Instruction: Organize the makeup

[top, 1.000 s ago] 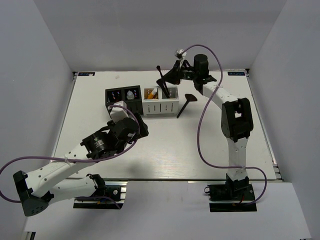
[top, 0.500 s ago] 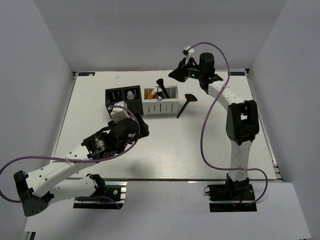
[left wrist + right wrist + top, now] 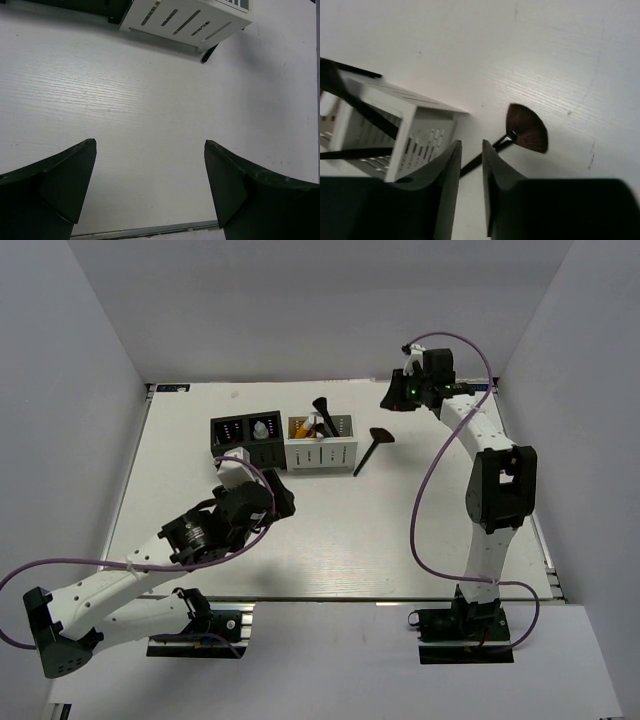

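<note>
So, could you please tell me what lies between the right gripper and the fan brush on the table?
Nothing: only bare white table separates the right gripper from the fan brush, as the top view shows.

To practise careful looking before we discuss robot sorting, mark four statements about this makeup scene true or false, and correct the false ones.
1. The fan brush lies on the table, right of the white organizer in the top view. True.
2. The right gripper holds a brush. False: nothing sits between its narrowly parted fingers.
3. The left gripper is open above bare table. True.
4. The small clear bottle stands in the white organizer. False: it stands in the black organizer.
</note>
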